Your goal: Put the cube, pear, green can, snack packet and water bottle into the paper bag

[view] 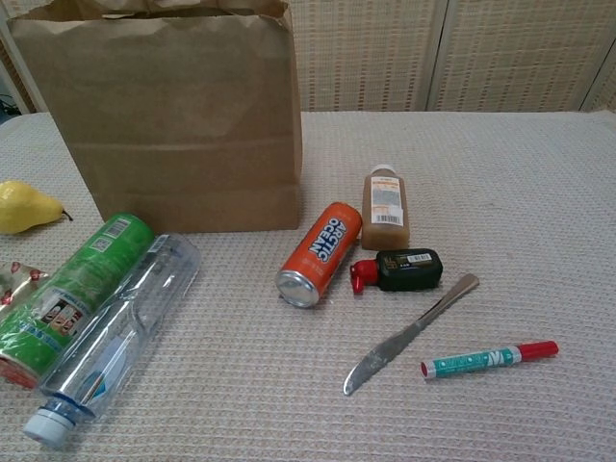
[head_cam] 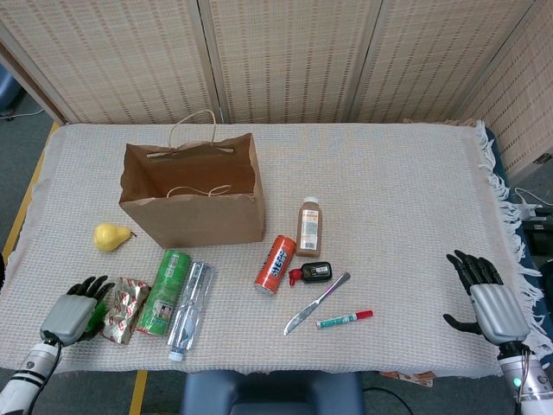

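The open brown paper bag [head_cam: 192, 194] [view: 173, 125] stands upright at the back left. Left of it lies the yellow pear [head_cam: 111, 235] [view: 24, 207]. In front of the bag, the green can [head_cam: 164, 279] [view: 72, 289] and the clear water bottle [head_cam: 190, 304] [view: 115, 337] lie side by side, with the snack packet [head_cam: 125, 309] [view: 14, 279] to their left. My left hand [head_cam: 73, 313] rests at the front left edge, fingers spread, beside the packet. A small green thing [head_cam: 98, 316], maybe the cube, peeks out beside it. My right hand [head_cam: 488, 303] is held open above the table at the front right, holding nothing.
Right of the bag lie an orange can [head_cam: 276, 264] [view: 320, 252], a brown bottle [head_cam: 309, 226] [view: 386, 207], a small black and red item [head_cam: 313, 272] [view: 404, 269], a table knife [head_cam: 315, 303] [view: 409, 334] and a marker [head_cam: 344, 319] [view: 489, 359]. Folding screens stand behind the table.
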